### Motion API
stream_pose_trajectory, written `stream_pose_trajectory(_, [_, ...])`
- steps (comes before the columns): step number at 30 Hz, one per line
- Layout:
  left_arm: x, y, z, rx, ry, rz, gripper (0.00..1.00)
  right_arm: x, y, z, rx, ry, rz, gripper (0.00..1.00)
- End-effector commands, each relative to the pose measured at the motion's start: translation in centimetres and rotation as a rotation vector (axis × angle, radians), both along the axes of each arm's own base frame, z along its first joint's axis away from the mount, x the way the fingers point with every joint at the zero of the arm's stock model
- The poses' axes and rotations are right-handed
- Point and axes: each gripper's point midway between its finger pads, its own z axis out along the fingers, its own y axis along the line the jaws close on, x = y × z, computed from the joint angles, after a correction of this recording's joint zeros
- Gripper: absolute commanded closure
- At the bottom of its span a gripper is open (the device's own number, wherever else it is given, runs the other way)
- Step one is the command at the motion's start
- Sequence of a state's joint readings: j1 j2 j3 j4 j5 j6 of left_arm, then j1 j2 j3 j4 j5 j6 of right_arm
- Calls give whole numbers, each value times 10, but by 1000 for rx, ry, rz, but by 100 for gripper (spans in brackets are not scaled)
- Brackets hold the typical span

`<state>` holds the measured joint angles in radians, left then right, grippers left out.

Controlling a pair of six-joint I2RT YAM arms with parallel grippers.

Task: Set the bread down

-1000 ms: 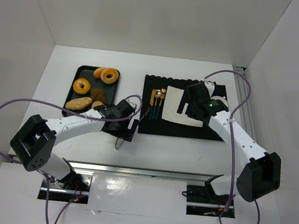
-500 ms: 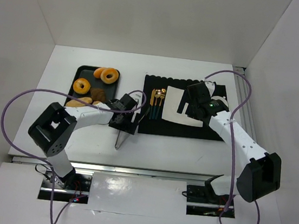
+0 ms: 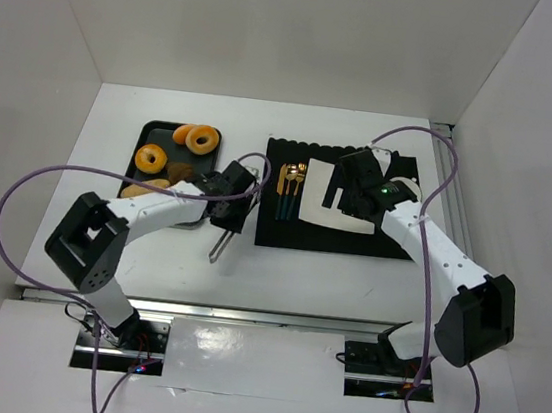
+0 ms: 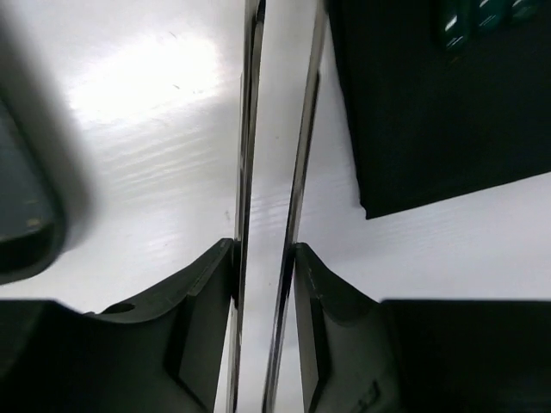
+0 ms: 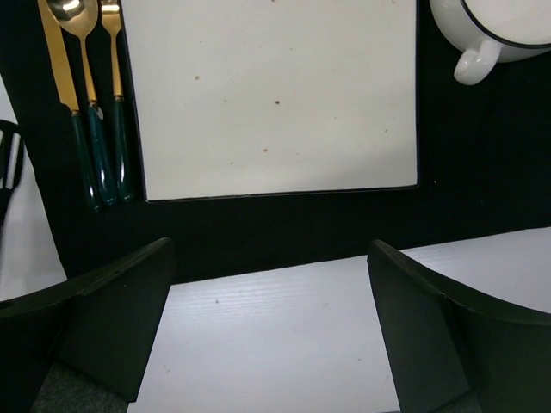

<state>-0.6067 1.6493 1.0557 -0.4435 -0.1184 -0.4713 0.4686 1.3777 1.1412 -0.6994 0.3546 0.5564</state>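
Far left: tray [image 3: 160, 135] on the counter, bread [image 3: 151, 158] still in it. That's the near ring; second ring [image 3: 202, 139] sits at the tray's back edge. Neither has moved. The loaf and a brown piece at the near end of the tray are partly hidden under my left arm.

Left gripper [image 4: 265, 258] is clamped on the tongs [image 3: 218, 244]; the wrist view shows both blades pinched between the fingers. Change over the last second: the wrist moved level over the counter toward the tray's right edge, elbow swung in, and the tongs went with it. Their joined handle end still points toward me over bare counter, just left of the mat [image 5: 258, 224]. The tips aren't over the bread, so I read this as repositioning. I'd need to bring the tips over the tray before any pick. Risk: the blades look nearly shut in the grip, and I can't tell if they'll spread enough for a ring.

Mat: cutlery [image 5: 86, 129] lies along the plate's left side, apart from it. Plate [image 5: 275, 95] is bare, likely the drop spot.

Right gripper [image 5: 269, 258] hovers over the plate's near edge, fingers spread wide, holding nothing. It nudged slightly left, otherwise no change. It may block the drop.

Cup [image 5: 491, 26] is off the plate's far right corner.
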Motion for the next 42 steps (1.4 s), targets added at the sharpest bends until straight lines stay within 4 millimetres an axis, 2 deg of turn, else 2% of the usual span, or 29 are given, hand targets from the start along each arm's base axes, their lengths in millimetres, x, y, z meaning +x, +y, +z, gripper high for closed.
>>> stream_pose_trajectory(1, [24, 5, 86, -24, -198, 33, 56, 13, 12, 18, 5, -66, 7, 0])
stream_pose_trajectory(5, [17, 28, 126, 2, -219, 76, 59, 14, 10, 18, -2, -69, 2, 0])
stream_pose_trajectory(6, [16, 35, 128, 13, -208, 100, 59, 14, 10, 18, -8, -68, 8, 0])
stream_pose_trajectory(8, [16, 46, 147, 24, -238, 140, 59, 16, 11, 16, -8, -68, 8, 0])
stream_pose_trajectory(10, [12, 62, 153, 26, -215, 214, 59, 16, 11, 16, -8, -68, 8, 0])
stream_pose_trajectory(14, [19, 89, 178, 24, -230, 357, 59, 18, 20, 15, 11, -71, 30, 0])
stream_pose_trajectory(20, [43, 117, 177, 111, -199, 456, 57, 19, 22, 13, 13, -66, 43, 0])
stream_pose_trajectory(22, [47, 122, 181, 105, -202, 462, 54, 19, 22, 13, 6, -66, 50, 0])
stream_pose_trajectory(23, [51, 130, 176, 108, -184, 477, 51, 19, 22, 13, 6, -66, 50, 0])
stream_pose_trajectory(25, [57, 133, 174, 70, -172, 483, 51, 19, 22, 13, 6, -66, 50, 0])
stream_pose_trajectory(26, [62, 141, 175, 62, -177, 491, 51, 19, 22, 13, 6, -66, 50, 0])
stream_pose_trajectory(33, [91, 148, 168, -4, -181, 492, 50, 19, 23, 6, -2, -46, 63, 0])
stream_pose_trajectory(36, [104, 145, 157, -29, -169, 487, 49, 21, 26, 6, 5, -43, 68, 0])
stream_pose_trajectory(42, [125, 153, 152, -73, -201, 501, 49, 25, 28, 13, 9, -52, 68, 0])
